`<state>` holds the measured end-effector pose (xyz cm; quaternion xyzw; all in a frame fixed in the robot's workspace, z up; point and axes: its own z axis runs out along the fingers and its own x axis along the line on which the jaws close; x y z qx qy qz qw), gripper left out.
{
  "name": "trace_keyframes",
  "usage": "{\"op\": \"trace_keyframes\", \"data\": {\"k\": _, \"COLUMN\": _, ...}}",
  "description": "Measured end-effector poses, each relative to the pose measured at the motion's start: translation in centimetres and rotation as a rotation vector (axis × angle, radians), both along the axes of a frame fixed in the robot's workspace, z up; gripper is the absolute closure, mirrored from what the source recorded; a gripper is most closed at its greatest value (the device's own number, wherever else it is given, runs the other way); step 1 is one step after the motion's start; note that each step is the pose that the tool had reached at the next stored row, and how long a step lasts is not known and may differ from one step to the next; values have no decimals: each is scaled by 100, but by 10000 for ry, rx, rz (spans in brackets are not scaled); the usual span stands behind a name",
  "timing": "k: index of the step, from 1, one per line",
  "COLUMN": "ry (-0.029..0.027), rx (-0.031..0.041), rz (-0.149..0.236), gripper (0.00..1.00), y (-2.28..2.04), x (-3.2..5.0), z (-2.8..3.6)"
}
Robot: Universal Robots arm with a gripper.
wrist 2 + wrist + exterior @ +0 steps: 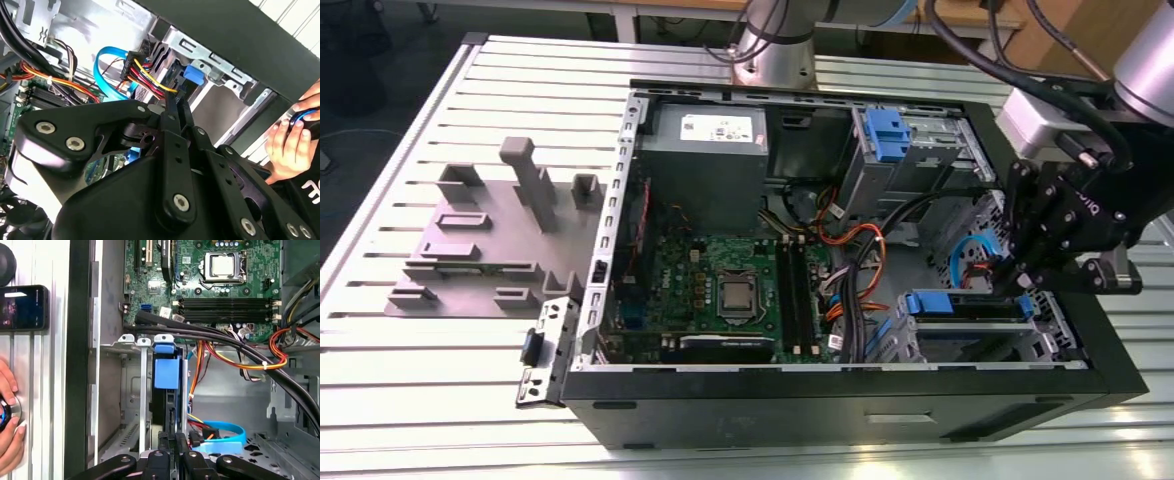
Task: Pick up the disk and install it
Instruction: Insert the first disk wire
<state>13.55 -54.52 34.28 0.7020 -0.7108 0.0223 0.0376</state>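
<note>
Slatted table (400, 400) holds a grey fixture (480, 250) on the exterior view's left, then the computer case (854, 410). We judge a straight push along the drive cage (142, 390), clear of cables (240, 360), best. Our gripper (174, 436), nearly closed, sits by the disk (166, 371) in that cage: on edge, long axis along the slot, blue tab toward the motherboard (210, 300).

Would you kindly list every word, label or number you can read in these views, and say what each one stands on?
No text here can be read with confidence.
On the grey metal box, the white sticker: print too small.
On the person's black sleeve, the white lettering: cut off at the edge.
On the phone screen: nothing legible.
On the motherboard, the markings: too small.
</note>
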Motion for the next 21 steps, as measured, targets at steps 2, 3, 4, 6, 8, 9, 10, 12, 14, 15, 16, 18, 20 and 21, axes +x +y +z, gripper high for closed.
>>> {"op": "trace_keyframes", "data": {"k": 2, "ry": -1, "rx": 27, "rz": 10, "gripper": 83, "y": -5, "x": -16, "z": -22}}
{"op": "trace_keyframes", "data": {"k": 3, "ry": 0, "rx": 48, "rz": 19, "gripper": 83, "y": -9, "x": -22, "z": -33}}
{"op": "trace_keyframes", "data": {"k": 4, "ry": -1, "rx": 72, "rz": 40, "gripper": 83, "y": -12, "x": -26, "z": -44}}
{"op": "trace_keyframes", "data": {"k": 6, "ry": -3, "rx": 109, "rz": 90, "gripper": 83, "y": -12, "x": -27, "z": -53}}
{"op": "trace_keyframes", "data": {"k": 8, "ry": -5, "rx": 132, "rz": 138, "gripper": 83, "y": -12, "x": -29, "z": -61}}
{"op": "trace_keyframes", "data": {"k": 9, "ry": -7, "rx": 144, "rz": 150, "gripper": 83, "y": -12, "x": -29, "z": -67}}
{"op": "trace_keyframes", "data": {"k": 10, "ry": -10, "rx": 153, "rz": 152, "gripper": 83, "y": -12, "x": -28, "z": -71}}
{"op": "trace_keyframes", "data": {"k": 12, "ry": -17, "rx": 169, "rz": 153, "gripper": 83, "y": -12, "x": -28, "z": -81}}
{"op": "trace_keyframes", "data": {"k": 14, "ry": -24, "rx": 179, "rz": 153, "gripper": 83, "y": -12, "x": -29, "z": -91}}
{"op": "trace_keyframes", "data": {"k": 15, "ry": -25, "rx": 180, "rz": 154, "gripper": 83, "y": -12, "x": -28, "z": -93}}
{"op": "trace_keyframes", "data": {"k": 16, "ry": -26, "rx": 181, "rz": 154, "gripper": 83, "y": -12, "x": -28, "z": -94}}
{"op": "trace_keyframes", "data": {"k": 18, "ry": -29, "rx": 186, "rz": 153, "gripper": 83, "y": -12, "x": -30, "z": -99}}
{"op": "trace_keyframes", "data": {"k": 20, "ry": -34, "rx": 189, "rz": 151, "gripper": 83, "y": -12, "x": -38, "z": -103}}
{"op": "trace_keyframes", "data": {"k": 21, "ry": -37, "rx": 191, "rz": 153, "gripper": 83, "y": -12, "x": -43, "z": -105}}
